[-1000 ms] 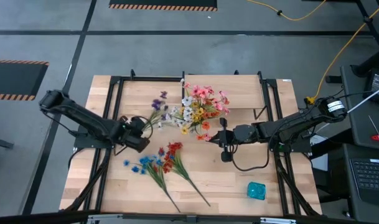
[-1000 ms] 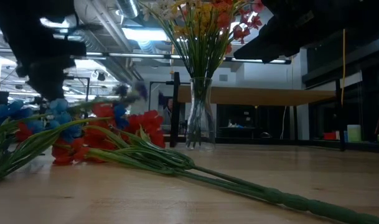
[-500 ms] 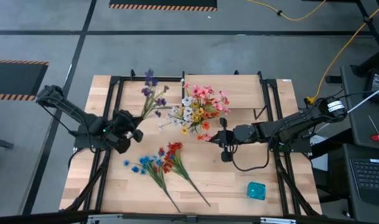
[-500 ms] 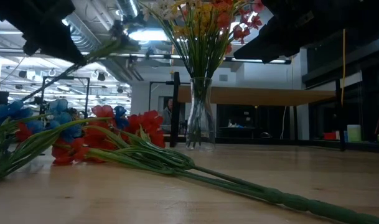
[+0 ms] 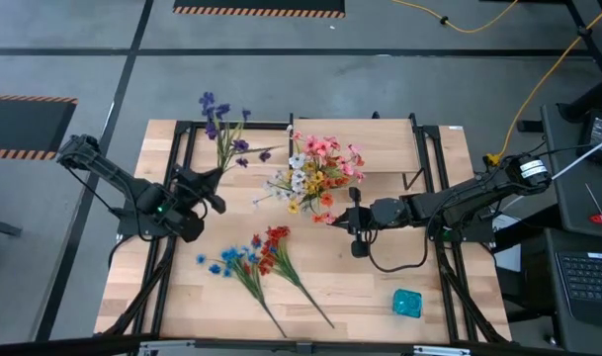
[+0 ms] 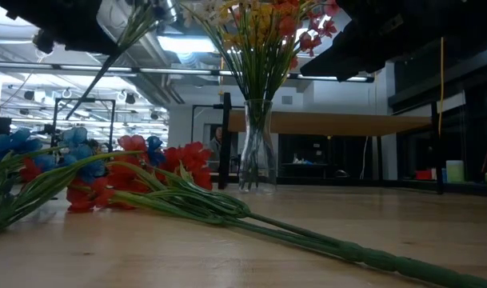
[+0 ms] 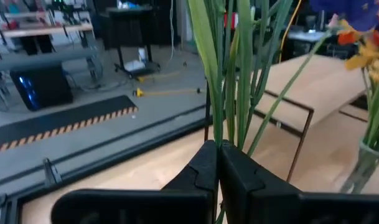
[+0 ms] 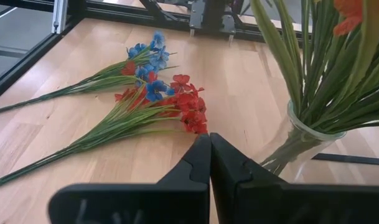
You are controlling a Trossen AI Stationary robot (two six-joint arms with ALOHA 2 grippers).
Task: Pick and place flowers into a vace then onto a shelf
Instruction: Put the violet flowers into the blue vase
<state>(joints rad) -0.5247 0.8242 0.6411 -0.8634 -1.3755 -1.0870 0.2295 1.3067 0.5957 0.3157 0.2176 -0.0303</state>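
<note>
Purple-bloomed artificial spray on long green stems (image 5: pixel 219 127): lifted off the butcher-block tabletop (image 5: pixel 380 287), stems clenched in the left gripper (image 5: pixel 204 181) (blooms out past the table's far-left edge). Right gripper (image 5: pixel 355 220) closed, empty, beside the clear glass vase of mixed flowers (image 6: pixel 257 156).

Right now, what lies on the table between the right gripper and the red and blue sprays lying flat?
Only bare tabletop. The right wrist view shows wood between the shut right gripper and the red and blue sprays; the vase stands off to one side.
</note>
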